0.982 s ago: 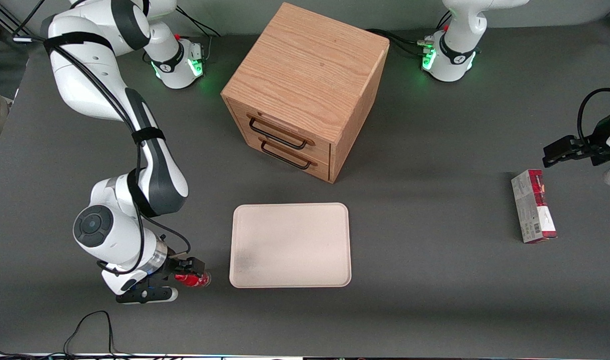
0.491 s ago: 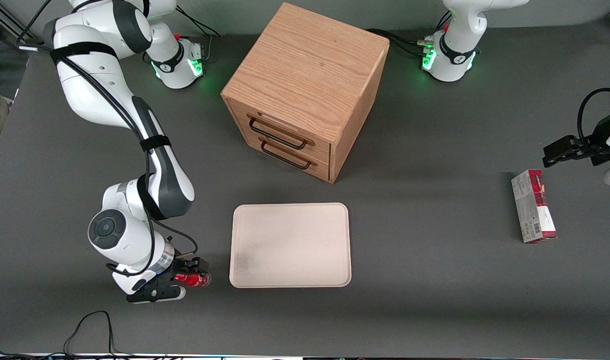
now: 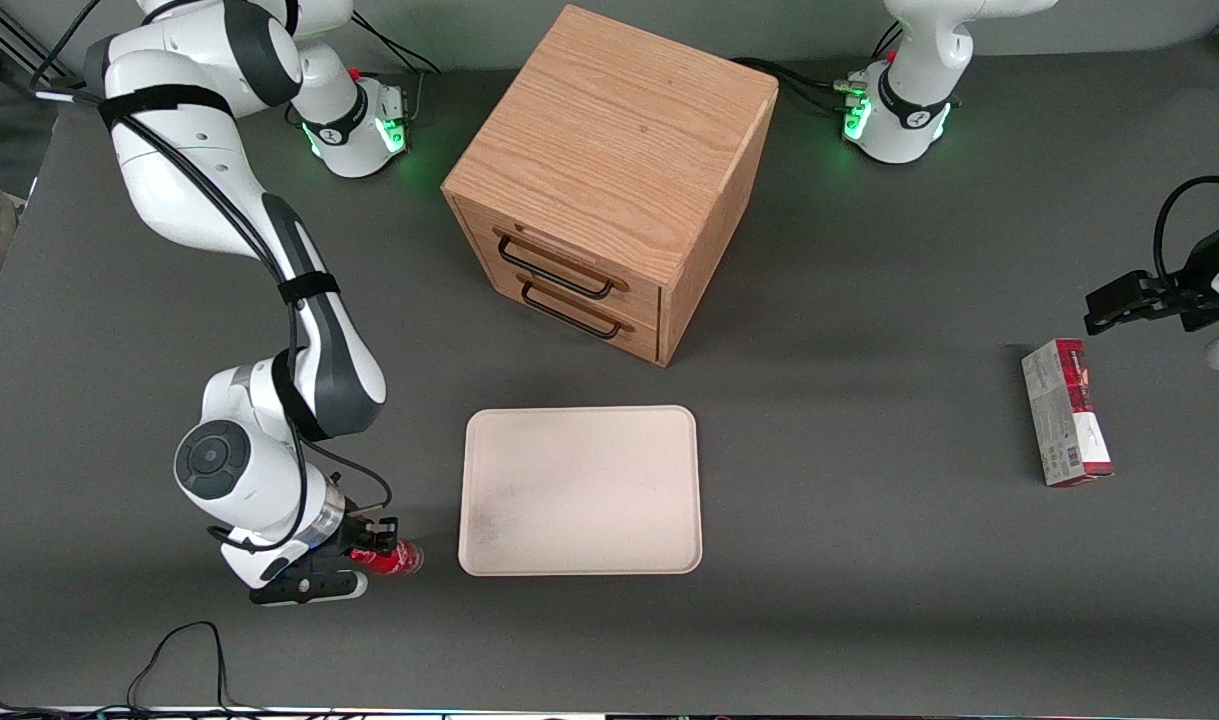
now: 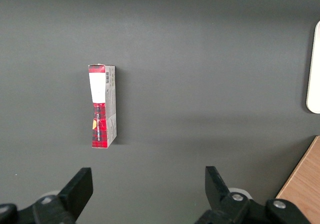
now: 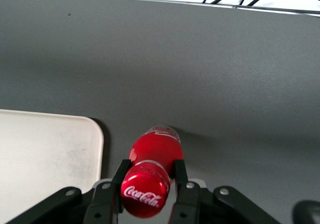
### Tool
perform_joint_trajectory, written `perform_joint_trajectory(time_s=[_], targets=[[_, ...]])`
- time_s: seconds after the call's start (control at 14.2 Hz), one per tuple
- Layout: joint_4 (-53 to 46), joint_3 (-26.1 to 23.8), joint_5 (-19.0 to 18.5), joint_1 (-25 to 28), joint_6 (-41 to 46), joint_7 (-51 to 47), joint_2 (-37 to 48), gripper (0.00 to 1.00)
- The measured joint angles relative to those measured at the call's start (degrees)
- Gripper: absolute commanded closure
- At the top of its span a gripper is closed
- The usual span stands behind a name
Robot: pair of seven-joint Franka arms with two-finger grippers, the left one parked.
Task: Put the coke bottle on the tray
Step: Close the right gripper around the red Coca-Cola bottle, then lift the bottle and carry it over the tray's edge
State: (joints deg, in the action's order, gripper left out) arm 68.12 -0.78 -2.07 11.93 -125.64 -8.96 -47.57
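Note:
The coke bottle [image 3: 393, 559], red with a red cap [image 5: 144, 196], sits between the fingers of my right gripper [image 3: 374, 550], which is shut on it just below the cap. It is beside the tray [image 3: 579, 490], toward the working arm's end of the table and near the tray's front corner. In the right wrist view the gripper [image 5: 150, 173] grips the bottle [image 5: 156, 150] from both sides. The bottle's base points down at the grey table, a short gap from the tray's rounded corner [image 5: 92, 134]. I cannot tell whether the base touches the table.
A wooden two-drawer cabinet [image 3: 609, 180] stands farther from the front camera than the tray. A red-and-white carton [image 3: 1066, 412] lies toward the parked arm's end of the table. A black cable [image 3: 179, 660] loops near the table's front edge.
Over the last second the right arm's wrist moved down a little and the gripper closed on the bottle. In the last half second it hardly moved.

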Motion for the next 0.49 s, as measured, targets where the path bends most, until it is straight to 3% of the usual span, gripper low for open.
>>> perform_joint_trajectory(time_s=[0.49], targets=[[-1.49, 0.45, 0.00, -0.10, 7.70, -0.41, 4.92, 1.00]])
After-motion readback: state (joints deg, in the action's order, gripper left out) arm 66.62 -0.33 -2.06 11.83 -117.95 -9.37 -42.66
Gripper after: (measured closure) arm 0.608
